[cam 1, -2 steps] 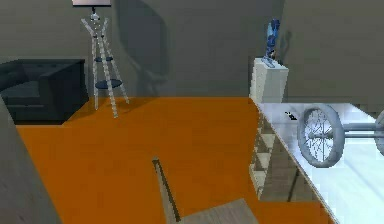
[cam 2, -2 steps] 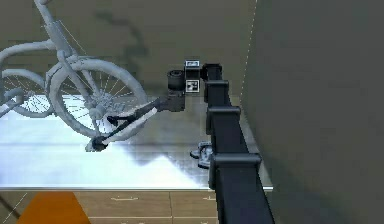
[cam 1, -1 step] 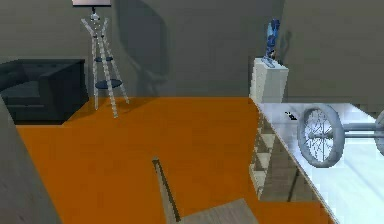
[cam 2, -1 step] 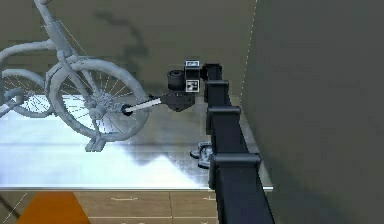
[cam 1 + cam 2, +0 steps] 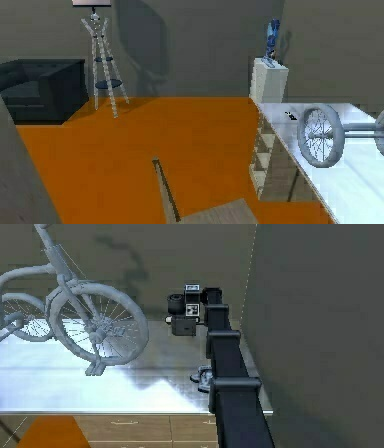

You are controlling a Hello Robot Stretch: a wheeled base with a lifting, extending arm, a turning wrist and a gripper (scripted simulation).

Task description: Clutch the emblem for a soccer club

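Arm (image 5: 232, 374) stretched right across the white counter (image 5: 100, 389), presumably to reach its back edge: the end effector (image 5: 172, 312) sits by the wall, beside the bicycle model (image 5: 85, 309). Whether it holds anything, I can't tell. A small dark thing (image 5: 290, 117) on the counter may be the emblem.

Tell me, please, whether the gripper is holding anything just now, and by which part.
That cannot be told: the gripper shows near the bicycle on the white table, but its far end is too dark to make out.
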